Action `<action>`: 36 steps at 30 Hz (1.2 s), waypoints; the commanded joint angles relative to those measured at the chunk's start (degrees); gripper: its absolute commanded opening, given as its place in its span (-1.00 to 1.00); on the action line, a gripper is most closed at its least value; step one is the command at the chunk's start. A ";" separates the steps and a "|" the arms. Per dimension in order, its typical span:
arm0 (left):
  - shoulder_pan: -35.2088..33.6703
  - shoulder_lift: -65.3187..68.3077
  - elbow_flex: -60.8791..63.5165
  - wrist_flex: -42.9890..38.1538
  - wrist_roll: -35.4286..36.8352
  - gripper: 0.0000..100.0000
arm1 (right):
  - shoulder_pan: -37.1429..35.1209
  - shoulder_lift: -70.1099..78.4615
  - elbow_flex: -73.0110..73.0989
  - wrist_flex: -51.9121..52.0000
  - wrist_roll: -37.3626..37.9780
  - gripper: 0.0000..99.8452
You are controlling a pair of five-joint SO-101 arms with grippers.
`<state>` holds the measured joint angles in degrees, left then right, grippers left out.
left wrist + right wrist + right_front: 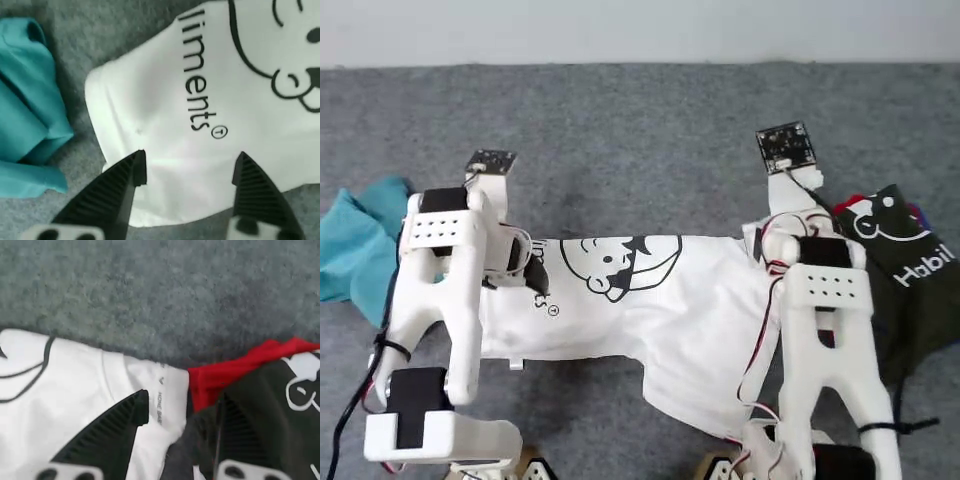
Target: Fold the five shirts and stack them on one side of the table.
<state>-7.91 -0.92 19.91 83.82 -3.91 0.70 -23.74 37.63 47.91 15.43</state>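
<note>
From above: five shirts on the grey felt surface [640,120], pale wall [640,30] behind. One white shirt [650,310] lies spread between my arms, one teal shirt [360,250] lies beside my left arm, and one black shirt [910,290] beside my right, over a red and a blue one.

Left wrist: my left gripper [191,162], jaws apart, is over the white shirt's edge.

Right wrist: my right gripper [182,402], jaws apart, is where white meets black.

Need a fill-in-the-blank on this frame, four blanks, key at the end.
1. The spread-out printed shirt is ___.
2. The left gripper hangs over it with jaws ___.
3. The crumpled shirt beside that gripper is ___.
4. The right gripper hangs where the printed shirt meets a red shirt lying under one that is mainly ___.
Missing: white; open; teal; black.
</note>
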 commanded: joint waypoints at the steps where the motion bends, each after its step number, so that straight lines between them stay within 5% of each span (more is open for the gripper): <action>1: -0.88 -1.93 -1.89 -4.04 0.62 -0.45 | -1.80 2.51 -1.05 -3.47 -0.88 -0.55; 6: -6.33 -1.41 -1.27 -15.12 8.44 -0.44 | -1.89 9.36 -2.02 -8.66 -1.14 -0.55; 16: -7.65 14.07 -3.47 -16.00 4.75 -0.44 | -1.80 23.43 -12.22 -8.57 -1.14 -0.55; 29: 5.71 23.56 -22.99 6.33 4.66 -0.45 | -1.71 26.15 -12.84 -8.57 -0.97 -0.55; 36: 0.44 23.65 -23.43 6.86 4.57 -0.45 | -1.71 26.15 -12.57 -8.57 -1.05 -0.55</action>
<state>-4.48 23.08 -1.63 89.98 1.27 -0.62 2.64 27.16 39.47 14.81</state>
